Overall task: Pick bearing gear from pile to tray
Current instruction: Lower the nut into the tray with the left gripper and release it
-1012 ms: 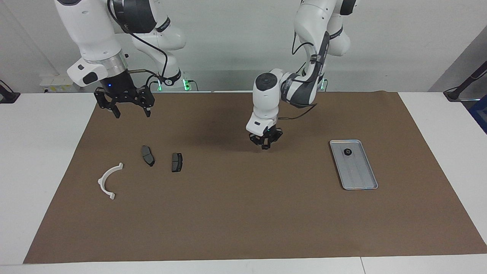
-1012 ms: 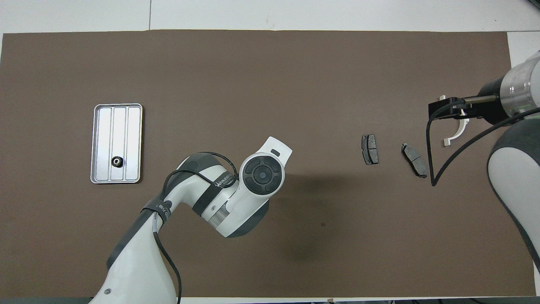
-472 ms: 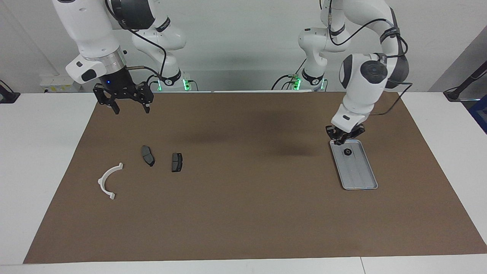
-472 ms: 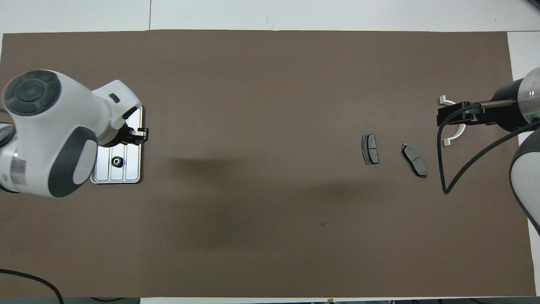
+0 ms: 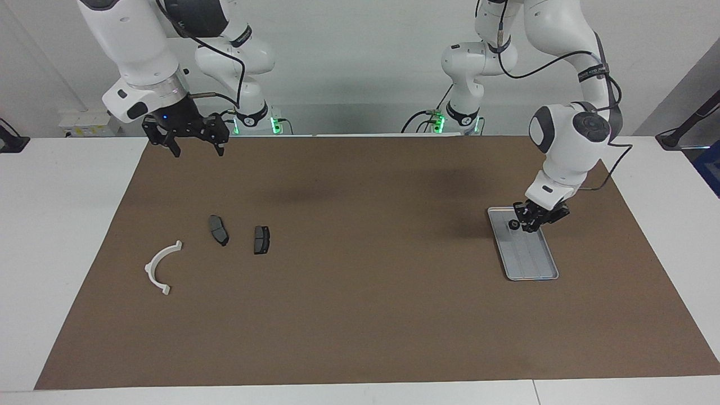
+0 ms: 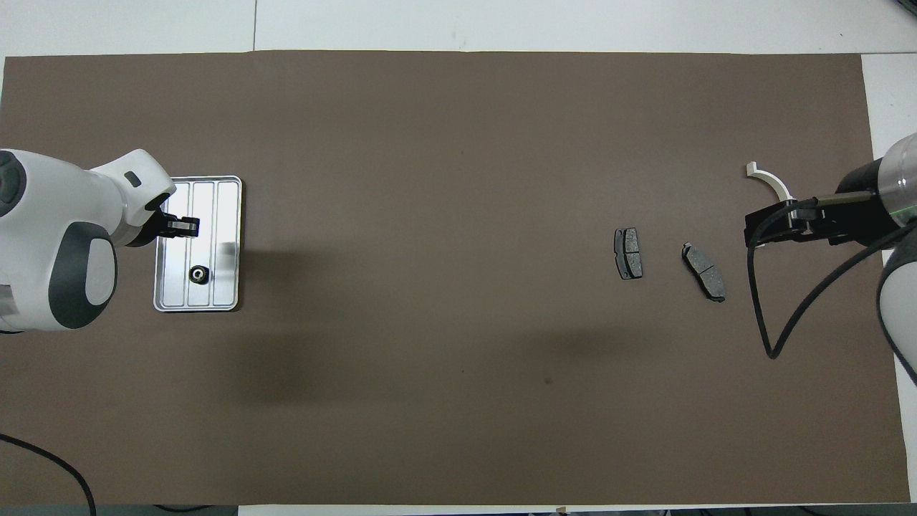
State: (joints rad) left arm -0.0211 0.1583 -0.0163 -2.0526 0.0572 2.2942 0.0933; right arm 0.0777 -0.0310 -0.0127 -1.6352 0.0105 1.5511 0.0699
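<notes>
The silver tray (image 5: 531, 261) (image 6: 226, 215) lies at the left arm's end of the mat. One small black round piece (image 5: 513, 224) (image 6: 198, 273) rests in it. My left gripper (image 5: 533, 221) (image 6: 188, 226) hangs low over the tray, beside that piece, fingers slightly apart; anything between them is hidden. The pile lies at the right arm's end: a white arc bracket (image 5: 160, 267) (image 6: 770, 179) and two dark pad plates (image 5: 218, 229) (image 6: 628, 253). My right gripper (image 5: 197, 147) (image 6: 779, 222) is open and empty, raised in the air; in the overhead view it covers one end of the bracket.
A brown mat (image 5: 360, 315) (image 6: 430, 143) covers the white table (image 5: 67, 225). The second pad plate (image 5: 261, 239) (image 6: 703, 271) lies beside the first. A black cable (image 6: 770, 330) loops down from the right arm.
My left gripper swung from the middle of the mat to the tray's edge and now over the tray. My right gripper drew back toward the robots.
</notes>
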